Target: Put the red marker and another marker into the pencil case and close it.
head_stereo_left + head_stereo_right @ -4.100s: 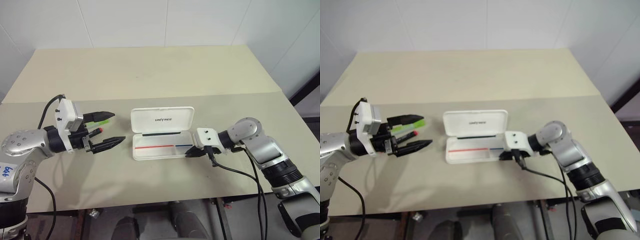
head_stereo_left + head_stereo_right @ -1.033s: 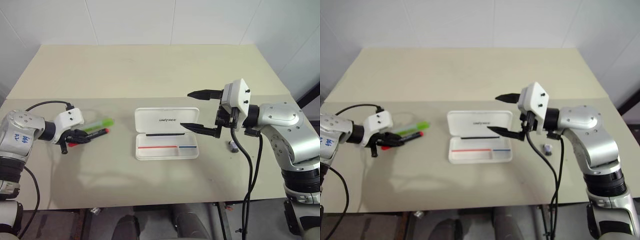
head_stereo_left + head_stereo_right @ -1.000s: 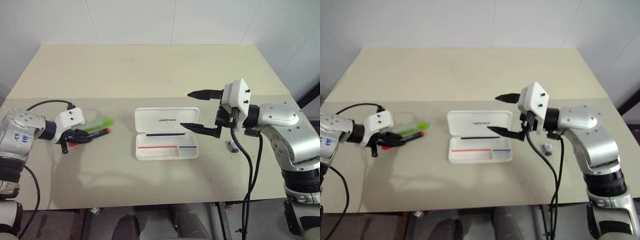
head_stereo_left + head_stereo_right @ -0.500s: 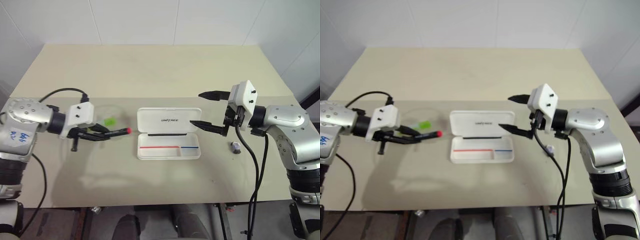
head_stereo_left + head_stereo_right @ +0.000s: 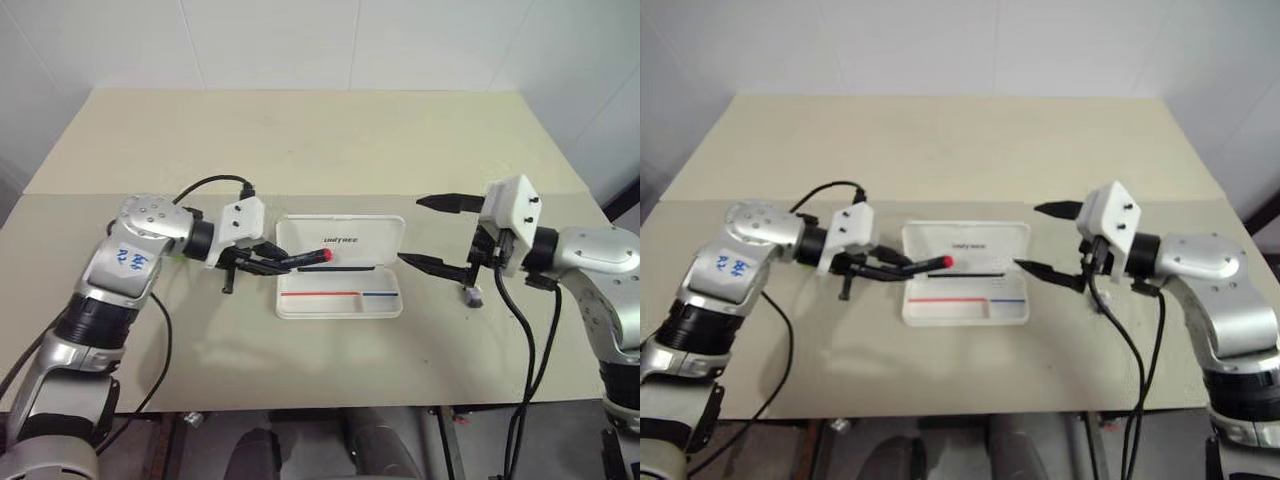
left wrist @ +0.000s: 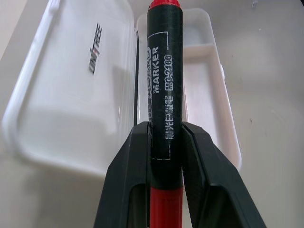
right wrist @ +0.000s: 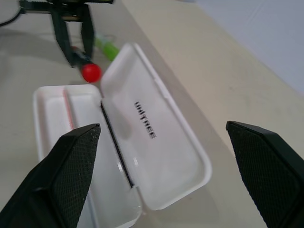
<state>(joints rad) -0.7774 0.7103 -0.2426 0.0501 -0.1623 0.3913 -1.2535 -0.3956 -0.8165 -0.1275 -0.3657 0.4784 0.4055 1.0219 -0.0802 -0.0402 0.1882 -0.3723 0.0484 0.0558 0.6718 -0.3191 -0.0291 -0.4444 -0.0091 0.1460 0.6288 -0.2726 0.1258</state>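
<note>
Red marker clamped betw. L gripper fingers, red tip over open pencil case by hinge, above lid's L end. Case lay open at worktop centre, lid back, tray w/ red-blue stripe nearest robot. Green marker lay on worktop beyond L gripper. R gripper hung just R of case, fingers wide apart, holding nothing. Small grey obj. on worktop below it.

We see the pencil case as smooth, slightly glossy white plastic, the red marker with a matt black printed barrel, both grippers' fingers in matt black, finely textured plastic, and the bench as a smooth, matt beige surface.
</note>
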